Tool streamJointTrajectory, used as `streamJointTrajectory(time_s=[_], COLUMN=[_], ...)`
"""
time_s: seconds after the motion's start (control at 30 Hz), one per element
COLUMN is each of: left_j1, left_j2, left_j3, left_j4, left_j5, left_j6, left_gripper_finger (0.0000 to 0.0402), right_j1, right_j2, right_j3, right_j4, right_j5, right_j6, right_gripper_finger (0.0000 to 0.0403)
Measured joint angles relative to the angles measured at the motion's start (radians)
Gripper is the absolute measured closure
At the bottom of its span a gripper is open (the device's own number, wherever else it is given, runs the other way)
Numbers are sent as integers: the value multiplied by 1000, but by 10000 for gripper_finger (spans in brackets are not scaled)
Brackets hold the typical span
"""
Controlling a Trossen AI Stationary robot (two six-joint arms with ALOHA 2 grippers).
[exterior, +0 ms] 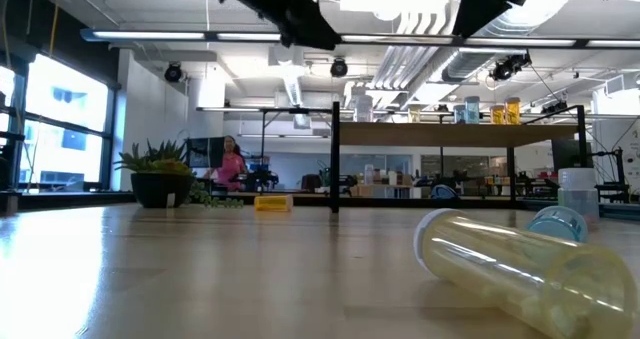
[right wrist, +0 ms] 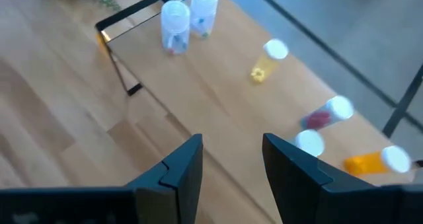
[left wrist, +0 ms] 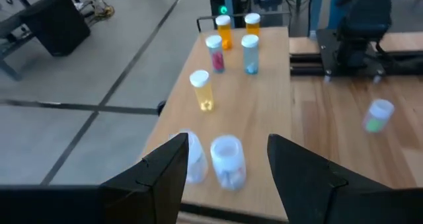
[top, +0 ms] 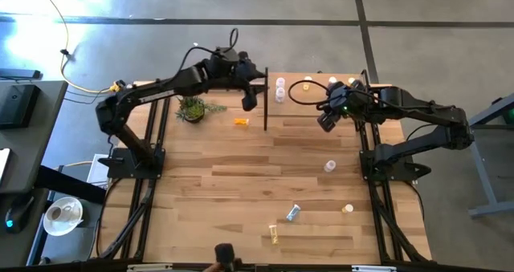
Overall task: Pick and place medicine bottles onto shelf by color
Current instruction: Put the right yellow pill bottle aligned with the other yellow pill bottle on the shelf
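Worktop (top: 241,176): planked wood, large, carrying everything below; loose bottles scattered across its near half.

Shelf (top: 305,111): pale raised board on a thin black frame at the far edge; partly stocked, grouped by tint; narrow, with open edges, so anything nudged could go over the side.

Left arm (top: 161,87): reaching toward the shelf's left end; left jaws set wide and empty, pointing at a slant toward a clear pair (left wrist: 227,159); risk of clipping one cap on any approach and toppling the neighbour (standing nearly touching, close to the shelf's edge).

Right arm (top: 426,123): bent in over the shelf's right part; right jaws parted more narrowly, empty; risk of the two arms crowding each other above the same board if both move inward at once.

Potted plant (top: 193,108): left of the shelf, well apart from the bottles; unlikely to interfere.

Medicine bottles on the shelf: yellow one (left wrist: 202,90), then purplish (left wrist: 215,52), pale blue (left wrist: 250,53) and two orange (left wrist: 225,31) further along; risk of pale blue being taken for clear.

Medicine bottles still on the worktop: orange (top: 241,121) lying beside the shelf's leg, clear (top: 330,166), yellow (top: 348,209), blue (top: 293,213), yellow (top: 275,235); those on their sides likely to roll away under an off-centre pinch.
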State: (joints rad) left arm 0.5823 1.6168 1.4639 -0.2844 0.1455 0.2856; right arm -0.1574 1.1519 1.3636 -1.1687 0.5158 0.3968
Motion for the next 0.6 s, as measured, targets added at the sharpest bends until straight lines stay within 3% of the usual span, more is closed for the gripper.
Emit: streamJointTrajectory(time_s=[0.2, 0.37, 0.6], left_j1=[-7, -20, -82], left_j2=[-72, -105, -119], left_j3=[-82, -214, -369], left_j4=[-33, 70, 208], left_j5=[0, 1, 8], left_j6=[-28, -95, -188], left_gripper_finger=[204, 204, 204], right_j1=[1, 1, 2], right_j2=[0, 0, -1], right_j3=[-11, -40, -120], right_j4=[-35, -91, -126], right_j5=[-61, -83, -201], right_j6=[17, 52, 93], right_gripper_finger=[253, 253, 253])
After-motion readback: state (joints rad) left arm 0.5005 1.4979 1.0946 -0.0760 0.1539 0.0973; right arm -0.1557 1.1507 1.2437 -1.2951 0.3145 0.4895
